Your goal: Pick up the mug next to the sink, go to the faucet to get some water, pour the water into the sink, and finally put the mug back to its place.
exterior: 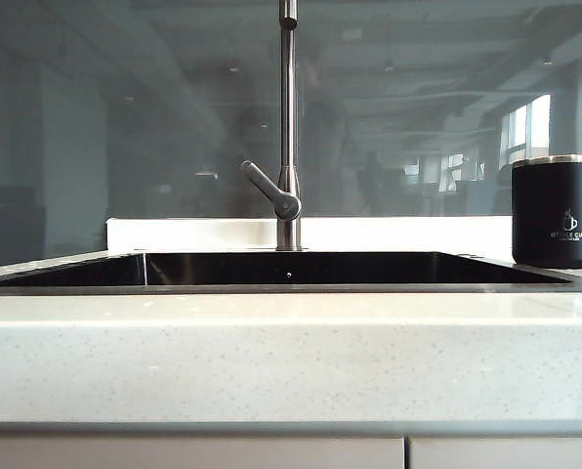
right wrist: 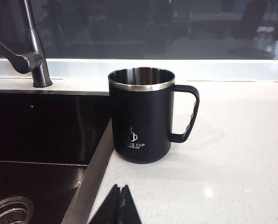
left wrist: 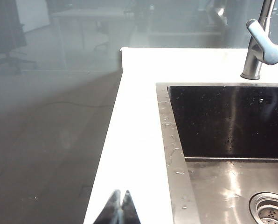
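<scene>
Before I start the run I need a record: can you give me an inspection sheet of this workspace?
Surface: white counter, drops on the sink rim.
Mug: upright on the counter beside the sink, handle away from it, looks empty.
Faucet: behind the sink, no water running.
Clutter: nothing seen.
Left gripper: shut, empty, over the counter edge.
Right gripper: shut, empty, short of the mug.
Cables: a thin one on the floor, beyond the counter's left edge.
Surroundings: glass wall behind.

Left pincer (left wrist: 120, 207), right pincer (right wrist: 119, 205): closed.
</scene>
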